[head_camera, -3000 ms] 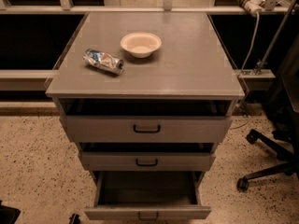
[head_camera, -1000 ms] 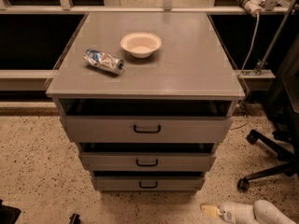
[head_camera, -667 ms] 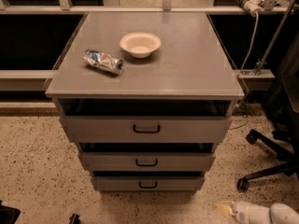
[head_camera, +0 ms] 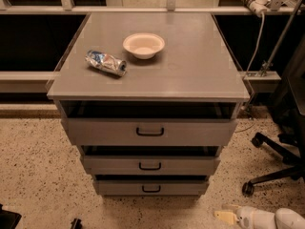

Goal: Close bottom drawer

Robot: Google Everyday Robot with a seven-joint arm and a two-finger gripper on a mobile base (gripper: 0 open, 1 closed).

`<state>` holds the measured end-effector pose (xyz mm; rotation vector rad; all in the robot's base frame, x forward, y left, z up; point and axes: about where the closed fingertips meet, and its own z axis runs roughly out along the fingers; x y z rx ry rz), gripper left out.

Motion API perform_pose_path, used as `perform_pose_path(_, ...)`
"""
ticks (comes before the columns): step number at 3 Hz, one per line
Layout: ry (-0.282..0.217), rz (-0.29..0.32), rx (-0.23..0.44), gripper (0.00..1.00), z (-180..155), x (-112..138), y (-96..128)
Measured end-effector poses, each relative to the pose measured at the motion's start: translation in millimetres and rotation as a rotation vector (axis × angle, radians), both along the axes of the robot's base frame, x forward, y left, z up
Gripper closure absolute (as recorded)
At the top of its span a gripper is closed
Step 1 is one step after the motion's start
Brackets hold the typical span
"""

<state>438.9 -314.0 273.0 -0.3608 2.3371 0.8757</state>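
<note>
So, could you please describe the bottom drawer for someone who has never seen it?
Find the grey cabinet with a white bowl on top; three drawer fronts stack down its face. The bottom drawer is the lowest, nearest the floor, with the slimmest, narrowest front. The gripper is low to its right.

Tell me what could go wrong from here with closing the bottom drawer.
1. The slim grey metal bottom drawer looks pushed in, but a dark gap shows above its front. It may not be fully seated, and I cannot tell from this view.
2. The claw hangs low by the floor at lower right, near the black office chair's wheeled leg. Swinging the arm rightward could knock the chair.
</note>
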Motion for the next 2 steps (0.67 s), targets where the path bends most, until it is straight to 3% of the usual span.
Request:
perform_pose_path(1, 0.000, 0.000, 0.000, 0.00, 0.0, 0.0, 0.0)
perform_pose_path(2, 0.000, 0.000, 0.000, 0.00, 0.0, 0.0, 0.1)
